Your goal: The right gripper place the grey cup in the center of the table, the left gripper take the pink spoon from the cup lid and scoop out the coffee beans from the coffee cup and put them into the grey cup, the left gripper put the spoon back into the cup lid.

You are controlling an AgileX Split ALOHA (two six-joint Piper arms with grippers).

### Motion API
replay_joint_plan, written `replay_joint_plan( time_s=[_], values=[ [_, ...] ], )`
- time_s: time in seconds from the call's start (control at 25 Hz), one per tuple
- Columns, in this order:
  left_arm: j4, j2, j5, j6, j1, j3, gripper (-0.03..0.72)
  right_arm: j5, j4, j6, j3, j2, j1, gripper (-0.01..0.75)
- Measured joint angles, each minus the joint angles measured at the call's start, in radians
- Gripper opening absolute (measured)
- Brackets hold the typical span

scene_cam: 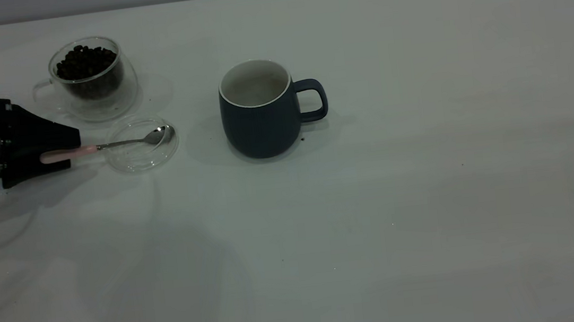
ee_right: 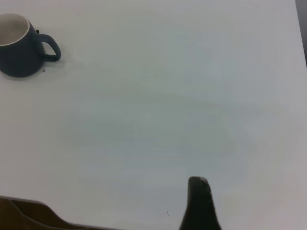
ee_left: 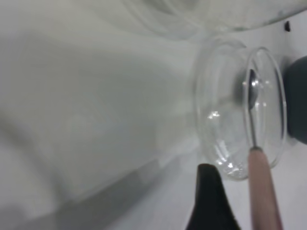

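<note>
The grey cup [scene_cam: 260, 113] stands upright near the table's middle, handle to the right, its inside off-white and bare. It also shows far off in the right wrist view [ee_right: 19, 45]. The coffee cup [scene_cam: 90, 75] holds coffee beans [scene_cam: 85, 62] at the back left. The cup lid [scene_cam: 142, 143] lies in front of it with the pink spoon [scene_cam: 120, 144] resting in it, bowl on the glass, handle pointing left. My left gripper [scene_cam: 59, 153] is open around the pink handle [ee_left: 263, 189]; one black finger [ee_left: 207, 191] stands apart from it. My right gripper [ee_right: 252, 201] is open, away from the cup.
The white table [scene_cam: 429, 194] stretches wide to the right and front of the grey cup. A few dark specks lie on it. The table's near edge shows at the bottom of the right wrist view [ee_right: 29, 211].
</note>
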Motion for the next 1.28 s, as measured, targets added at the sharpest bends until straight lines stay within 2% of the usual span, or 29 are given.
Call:
replay_joint_plan(
  time_s=[0.24, 0.44, 0.56, 0.84, 1.0, 1.16, 1.28],
  values=[
    [0.134, -0.055, -0.047, -0.089, 0.001, -0.065, 0.588, 0.000, 0.000, 0.000, 0.000, 0.000, 0.000, 0.591],
    [0.380, -0.179, -0.033, -0.310, -0.004, -0.171, 0.588, 0.000, 0.000, 0.000, 0.000, 0.000, 0.000, 0.591],
    [0.522, -0.258, -0.001, -0.495, -0.034, -0.232, 0.588, 0.000, 0.000, 0.000, 0.000, 0.000, 0.000, 0.591],
    [0.887, -0.401, 0.101, -0.975, -0.205, -0.411, 0.588, 0.000, 0.000, 0.000, 0.000, 0.000, 0.000, 0.591],
    [1.103, -0.461, 0.200, -1.201, -0.304, -0.517, 0.588, 0.000, 0.000, 0.000, 0.000, 0.000, 0.000, 0.591],
    [1.262, -0.523, 0.324, -1.320, -0.407, -0.595, 0.588, 0.000, 0.000, 0.000, 0.000, 0.000, 0.000, 0.591],
    [1.320, -0.583, 0.324, -1.388, -0.473, -0.624, 0.588, -0.001, 0.000, 0.000, 0.000, 0.000, 0.000, 0.591]
  ],
)
